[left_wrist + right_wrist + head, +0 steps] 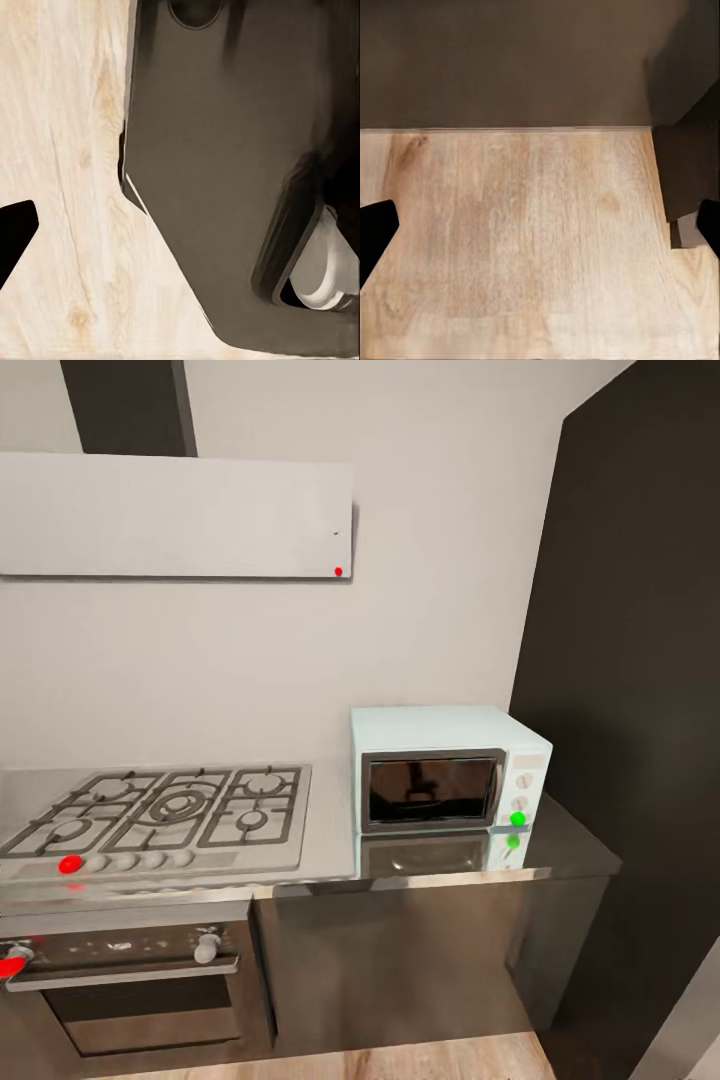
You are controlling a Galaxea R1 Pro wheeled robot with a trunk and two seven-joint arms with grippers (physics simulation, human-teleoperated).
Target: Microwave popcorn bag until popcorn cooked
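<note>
The pale blue microwave point(445, 770) stands on the grey countertop point(575, 845) in the head view, right of the hob, its dark glass door shut and a green dot point(517, 819) lit at its lower right corner. The popcorn bag and the popcorn are out of view. My left gripper point(180, 232) hangs over the wooden floor beside the robot's dark base, with one black fingertip point(15, 232) at the picture's edge. My right gripper point(540, 232) is open above the floor planks, its black fingertips point(375, 236) far apart and nothing between them.
A steel gas hob point(170, 810) with a red dot lies left of the microwave, over a built-in oven point(130, 980). A white slanted hood point(175, 515) hangs above. A tall dark cabinet point(630, 710) closes the right side. Dark cabinet fronts point(510, 67) meet the wooden floor point(532, 240).
</note>
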